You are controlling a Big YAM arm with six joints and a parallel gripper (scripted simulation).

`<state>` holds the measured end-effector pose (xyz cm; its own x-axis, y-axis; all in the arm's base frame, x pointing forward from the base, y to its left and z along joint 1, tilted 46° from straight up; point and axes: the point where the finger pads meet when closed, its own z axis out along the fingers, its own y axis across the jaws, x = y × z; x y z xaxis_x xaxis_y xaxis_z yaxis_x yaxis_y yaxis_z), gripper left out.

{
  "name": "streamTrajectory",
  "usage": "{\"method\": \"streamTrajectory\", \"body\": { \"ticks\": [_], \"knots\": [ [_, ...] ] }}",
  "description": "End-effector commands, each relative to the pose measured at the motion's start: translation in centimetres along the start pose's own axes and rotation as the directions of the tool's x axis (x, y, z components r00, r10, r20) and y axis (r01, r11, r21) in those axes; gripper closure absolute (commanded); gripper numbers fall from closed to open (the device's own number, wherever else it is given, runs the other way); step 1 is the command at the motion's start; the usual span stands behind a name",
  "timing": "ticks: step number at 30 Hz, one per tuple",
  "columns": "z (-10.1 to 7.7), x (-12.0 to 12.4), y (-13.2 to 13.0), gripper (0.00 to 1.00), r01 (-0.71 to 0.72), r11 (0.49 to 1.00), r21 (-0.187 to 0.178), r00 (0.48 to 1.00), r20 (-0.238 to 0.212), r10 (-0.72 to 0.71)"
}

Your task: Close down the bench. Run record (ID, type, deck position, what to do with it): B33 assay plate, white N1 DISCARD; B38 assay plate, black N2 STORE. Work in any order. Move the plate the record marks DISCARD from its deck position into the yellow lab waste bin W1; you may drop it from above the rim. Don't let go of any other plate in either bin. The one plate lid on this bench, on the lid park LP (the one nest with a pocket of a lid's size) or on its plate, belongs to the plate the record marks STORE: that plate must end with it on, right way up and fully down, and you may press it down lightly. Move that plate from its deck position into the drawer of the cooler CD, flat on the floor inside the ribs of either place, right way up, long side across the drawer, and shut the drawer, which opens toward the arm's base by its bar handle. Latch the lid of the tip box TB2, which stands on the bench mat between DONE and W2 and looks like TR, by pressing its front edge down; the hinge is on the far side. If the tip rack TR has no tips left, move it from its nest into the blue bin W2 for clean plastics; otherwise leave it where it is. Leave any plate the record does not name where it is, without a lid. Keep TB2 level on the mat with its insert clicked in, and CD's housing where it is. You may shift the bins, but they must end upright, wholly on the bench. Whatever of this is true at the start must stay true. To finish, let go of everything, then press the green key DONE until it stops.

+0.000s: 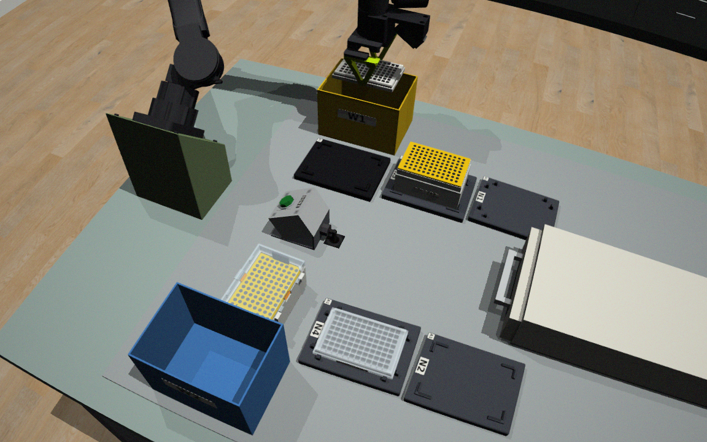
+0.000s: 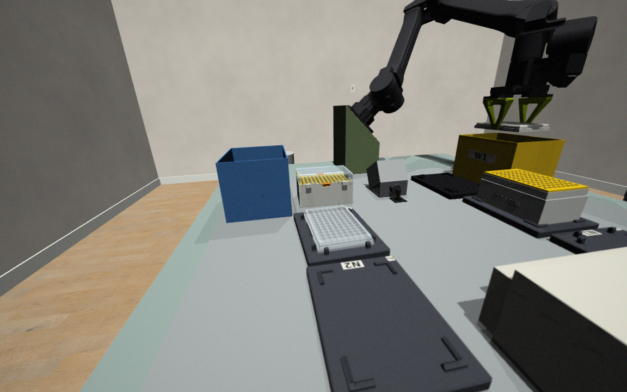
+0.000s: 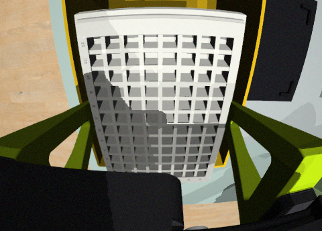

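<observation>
On the worktop (image 1: 400,258) stand two open bins: one yellow bin marked W1 (image 1: 365,124) and one blue bin (image 1: 210,379). There are two well plates: one white plate (image 1: 386,73) between the green fingers above the yellow bin, and one clear plate (image 1: 359,341) on the nest marked N4. Five flat dark nests lie on the worktop: N4 (image 1: 312,352), N2 (image 1: 466,384), the black one (image 1: 339,167) by the yellow bin, one (image 1: 427,205) under the tip rack, and one (image 1: 515,209) beside it. Two boxes carry yellow hole grids: one tip rack (image 1: 436,173) and one tip box (image 1: 264,283). There is one green key (image 1: 286,201), one cooler (image 1: 636,313), and one arm (image 1: 191,49).
</observation>
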<state>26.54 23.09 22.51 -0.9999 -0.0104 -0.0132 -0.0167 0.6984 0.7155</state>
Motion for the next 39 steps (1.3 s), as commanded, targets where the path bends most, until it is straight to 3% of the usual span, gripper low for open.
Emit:
{"method": "streamTrajectory", "body": {
  "ticks": [1, 22, 23, 39],
  "knots": [
    [-0.54, -0.16, -0.02, 1.0, -0.003, 1.0, -0.004, 1.0, 0.021, 0.003],
    [-0.54, -0.16, -0.02, 1.0, -0.003, 1.0, -0.004, 1.0, 0.021, 0.003],
    [-0.54, -0.16, -0.02, 0.0, -0.003, 1.0, -0.004, 1.0, 0.021, 0.003],
    [-0.54, -0.16, -0.02, 0.0, -0.003, 1.0, -0.004, 1.0, 0.021, 0.003]
  ]
}}
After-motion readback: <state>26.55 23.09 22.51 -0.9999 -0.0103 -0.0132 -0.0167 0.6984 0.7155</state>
